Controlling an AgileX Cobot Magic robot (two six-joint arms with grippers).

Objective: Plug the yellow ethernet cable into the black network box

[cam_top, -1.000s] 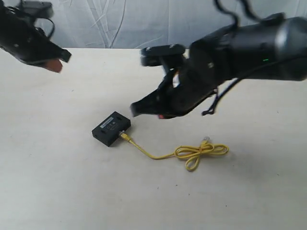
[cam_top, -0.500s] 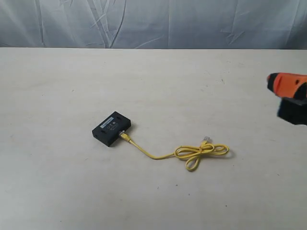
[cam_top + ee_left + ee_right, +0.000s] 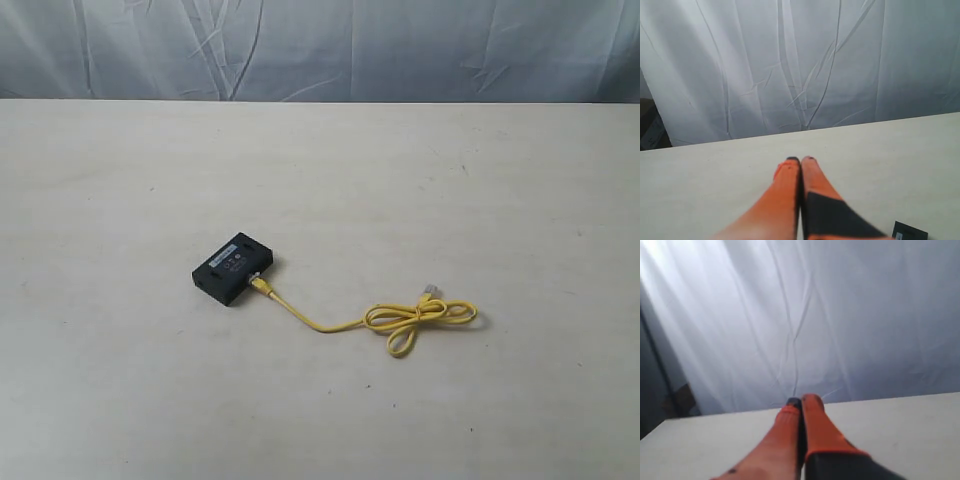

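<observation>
**Exterior view:** The black network box [image 3: 233, 268] lies flat on the pale table [image 3: 120, 400], left of centre. The yellow ethernet cable [image 3: 330, 324] runs from the box's near side out to the right and ends in loose loops. One plug [image 3: 260, 284] meets the box's edge and looks seated in a port, though the frame is too small to show whether it has latched. The free plug [image 3: 430, 292] rests on the table just beyond the loops. No arm is in the picture. On this showing the task appears finished, with nothing left but to confirm the connection.

**Left wrist view:** The left gripper [image 3: 800, 160] is clenched on nothing, its orange fingers pressed together above bare table. A dark corner of what is probably the box [image 3: 910, 231] shows at the frame's edge. A white curtain [image 3: 790, 65] hangs behind.

**Right wrist view:** The right gripper [image 3: 801, 401] is likewise closed and empty, aimed across the table toward the curtain. Neither cable nor box is visible here.

**Against the earlier frames:** A second ago both arms filled the exterior view, the right one hovering above the table to the right of the box. Half a second ago only an orange tip remained at the right edge. Now both are gone from that view, while box and cable lie exactly as they did.
</observation>
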